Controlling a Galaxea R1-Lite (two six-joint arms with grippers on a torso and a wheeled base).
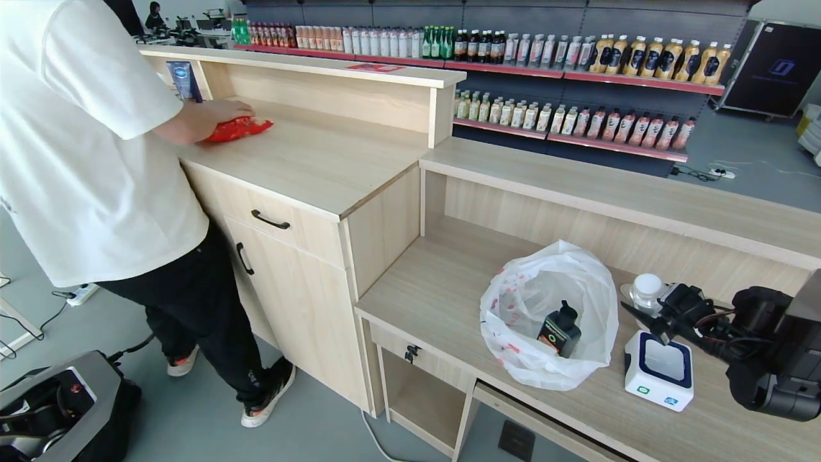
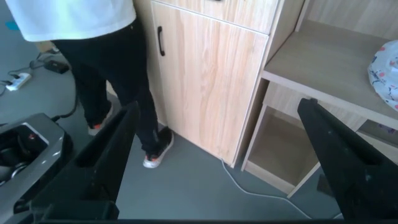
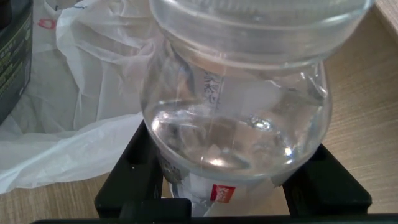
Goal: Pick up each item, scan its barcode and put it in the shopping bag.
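Observation:
My right gripper is shut on a clear bottle with a white cap, held over the lower counter behind the scanner, to the right of the white shopping bag. The right wrist view shows the bottle clamped between the black fingers, beside the bag. A black bottle stands inside the bag. On the upper counter a person's hand rests on a red packet. My left gripper hangs open above the floor beside the cabinet.
A blue box stands at the back of the upper counter. The person stands at the cabinet's left side. The lower counter has free room left of the bag. Drink shelves line the back wall.

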